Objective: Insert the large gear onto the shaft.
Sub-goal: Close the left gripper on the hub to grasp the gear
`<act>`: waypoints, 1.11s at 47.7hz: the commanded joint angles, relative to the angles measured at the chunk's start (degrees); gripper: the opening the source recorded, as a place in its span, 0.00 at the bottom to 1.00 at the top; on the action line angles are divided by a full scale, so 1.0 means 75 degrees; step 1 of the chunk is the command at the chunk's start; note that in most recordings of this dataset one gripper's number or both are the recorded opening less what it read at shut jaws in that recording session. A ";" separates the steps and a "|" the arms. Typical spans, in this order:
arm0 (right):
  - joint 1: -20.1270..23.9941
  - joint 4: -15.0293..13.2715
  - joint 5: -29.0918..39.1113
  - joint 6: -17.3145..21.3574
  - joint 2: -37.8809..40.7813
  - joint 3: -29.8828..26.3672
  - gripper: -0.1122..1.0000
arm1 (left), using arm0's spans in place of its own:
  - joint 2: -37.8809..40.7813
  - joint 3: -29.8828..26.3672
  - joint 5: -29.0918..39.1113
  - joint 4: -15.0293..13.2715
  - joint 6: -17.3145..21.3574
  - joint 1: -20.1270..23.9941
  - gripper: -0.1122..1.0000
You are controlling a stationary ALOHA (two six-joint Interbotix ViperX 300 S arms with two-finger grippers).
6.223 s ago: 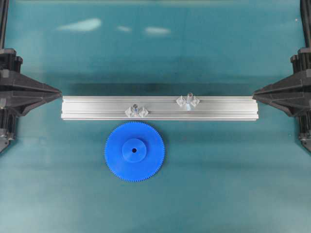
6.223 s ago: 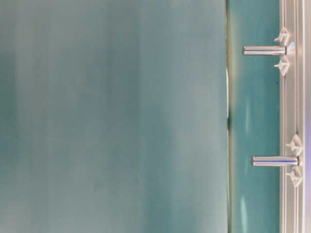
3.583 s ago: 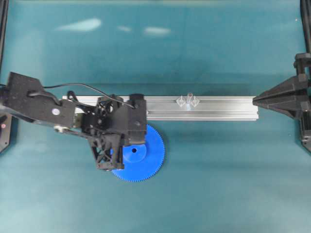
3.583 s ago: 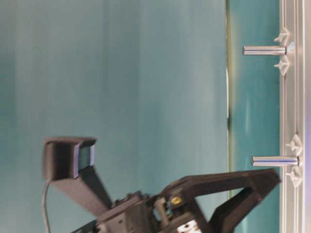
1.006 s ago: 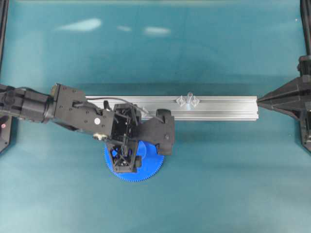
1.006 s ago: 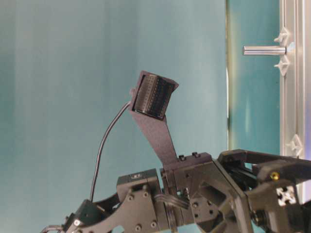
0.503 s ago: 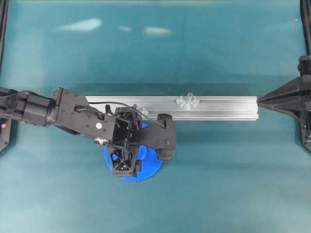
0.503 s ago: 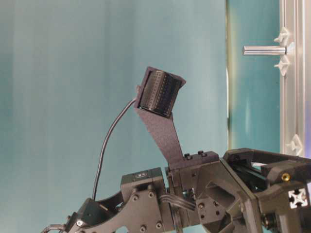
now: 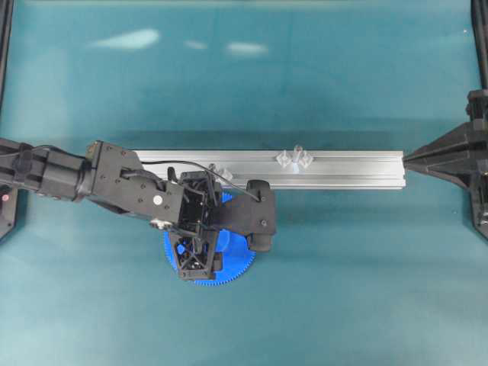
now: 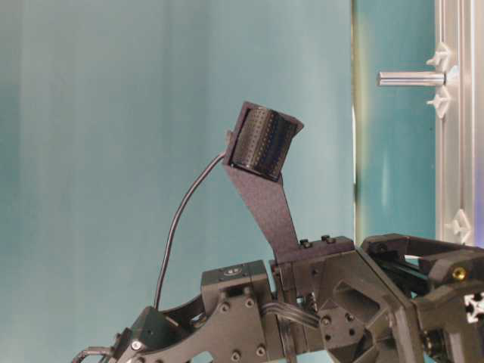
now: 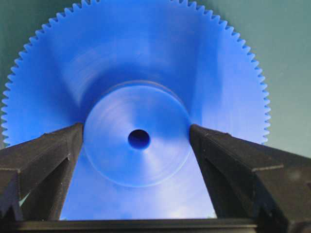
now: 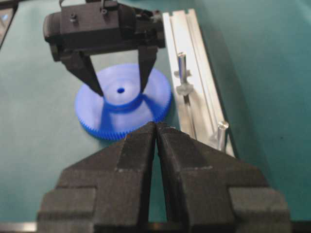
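The left hand [image 11: 139,141] is hanging wide open, holding nothing, its fingers [image 11: 46,153] straddling the raised hub of the gear [image 9: 229,263] lying flat on the worktop [image 9: 343,290], the shaft [image 12: 181,63] standing just beyond it.

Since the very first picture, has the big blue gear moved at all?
No. The large gear lies just below the aluminium rail, as before; only the left gripper came over it.
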 commanded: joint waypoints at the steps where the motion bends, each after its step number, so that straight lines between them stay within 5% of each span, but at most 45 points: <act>1: -0.0012 0.0012 -0.0035 0.0070 0.0047 -0.0070 0.24 | -0.0023 -0.0012 -0.0070 0.0012 -0.0012 0.0023 0.95; 53: -0.0012 0.0012 -0.0023 0.0070 -0.0035 -0.0047 0.24 | 0.0199 0.0105 -0.0152 0.0012 -0.0070 0.0023 0.94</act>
